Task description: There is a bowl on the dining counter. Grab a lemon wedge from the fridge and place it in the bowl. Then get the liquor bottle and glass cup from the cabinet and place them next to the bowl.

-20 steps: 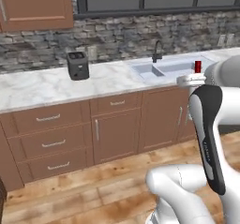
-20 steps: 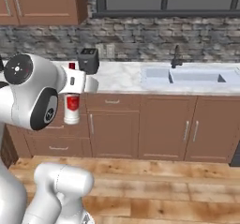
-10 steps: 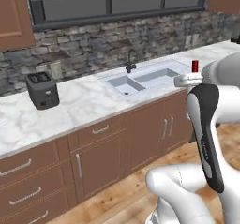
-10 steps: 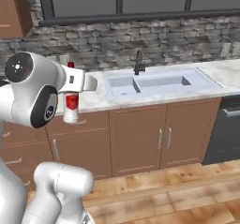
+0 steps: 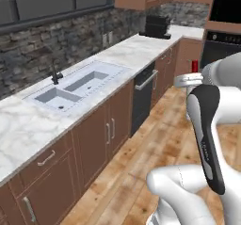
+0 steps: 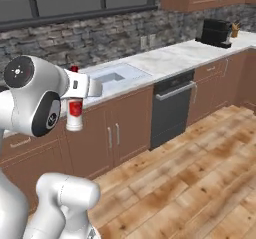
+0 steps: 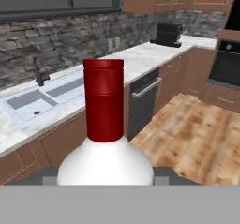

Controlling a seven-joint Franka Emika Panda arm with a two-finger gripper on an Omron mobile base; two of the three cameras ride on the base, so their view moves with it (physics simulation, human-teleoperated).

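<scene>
One thing is in the grip: the two-finger gripper (image 6: pixel 75 100) is clamped on the small clear-white liquor bottle with the red cap and red label (image 6: pixel 74 114), which hangs upright in the air beside the arm's white shoulder, off any counter; in the hand view its red cap (image 7: pixel 103 99) rises straight up from the rounded white shoulder, and in the left base view a sliver of that cap (image 5: pixel 195 66) peeks over the arm. So the step in hand looks like the carrying of the bottle toward the dining counter, with the setting down beside the bowl not yet done. The next move, I judge, calls for the base to bring that island into sight, the bottle kept upright meanwhile, then a gentle lowering beside the bowl. As for containers, the pale double-basin sink (image 5: pixel 75 86) set in the white grey-veined marble counter (image 6: pixel 170 55), near its front edge, looks empty, and whether the bottle holds anything cannot be told
</scene>
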